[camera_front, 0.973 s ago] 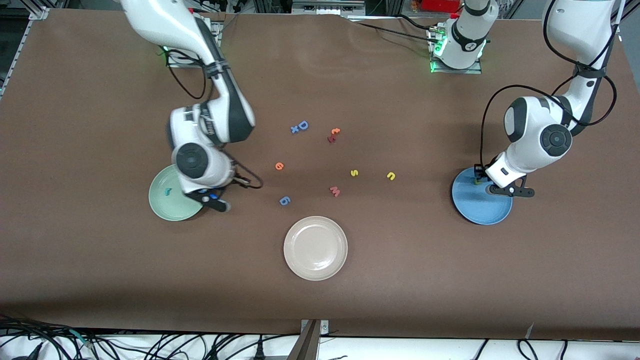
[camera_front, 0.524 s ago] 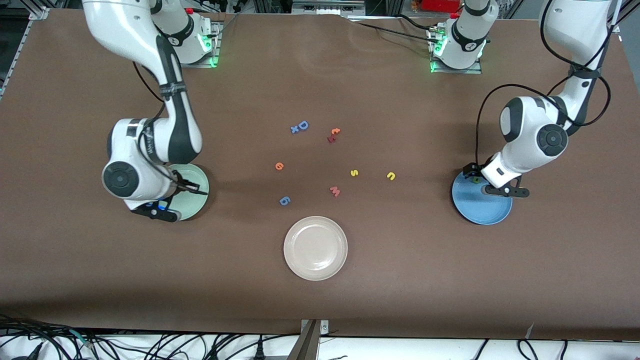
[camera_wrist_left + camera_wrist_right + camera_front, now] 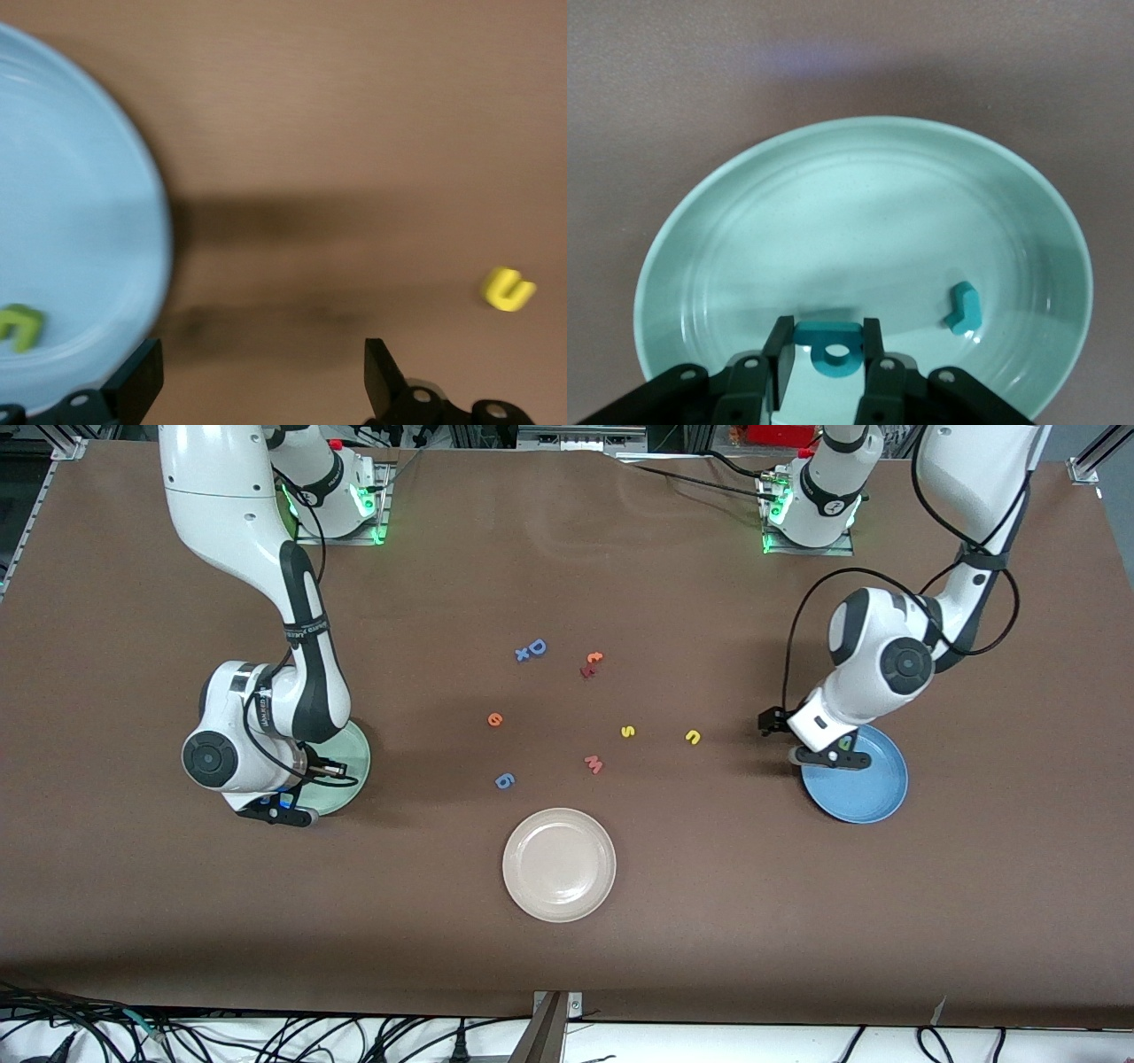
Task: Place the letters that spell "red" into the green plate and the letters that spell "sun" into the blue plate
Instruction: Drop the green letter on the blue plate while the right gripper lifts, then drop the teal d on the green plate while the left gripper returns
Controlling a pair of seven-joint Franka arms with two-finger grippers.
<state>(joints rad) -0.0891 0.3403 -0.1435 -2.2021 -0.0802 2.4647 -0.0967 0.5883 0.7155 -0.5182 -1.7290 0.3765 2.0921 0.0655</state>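
Observation:
The pale green plate [image 3: 351,760] [image 3: 859,212] lies at the right arm's end of the table, with a teal "r" [image 3: 964,308] lying in it. My right gripper [image 3: 280,806] [image 3: 830,350] hangs low over that plate, shut on the teal "d" [image 3: 834,348]. The blue plate [image 3: 864,788] [image 3: 80,212] holds the green "u" [image 3: 18,326]. My left gripper [image 3: 799,742] [image 3: 261,381] is open and empty over the table just off that plate's rim. The orange "e" [image 3: 494,719], yellow "s" [image 3: 627,732] and yellow "n" [image 3: 693,736] [image 3: 508,289] lie on the table.
A cream plate [image 3: 558,864] sits nearer the front camera, mid-table. Other loose letters: a pink "m" [image 3: 594,763], a blue 6-shape [image 3: 504,780], a periwinkle "D" [image 3: 534,648] and an orange and dark-red pair [image 3: 591,664].
My left gripper opened, left the green "u" in the blue plate and moved off toward the table's middle. My right gripper carried the teal "d" across the green plate.

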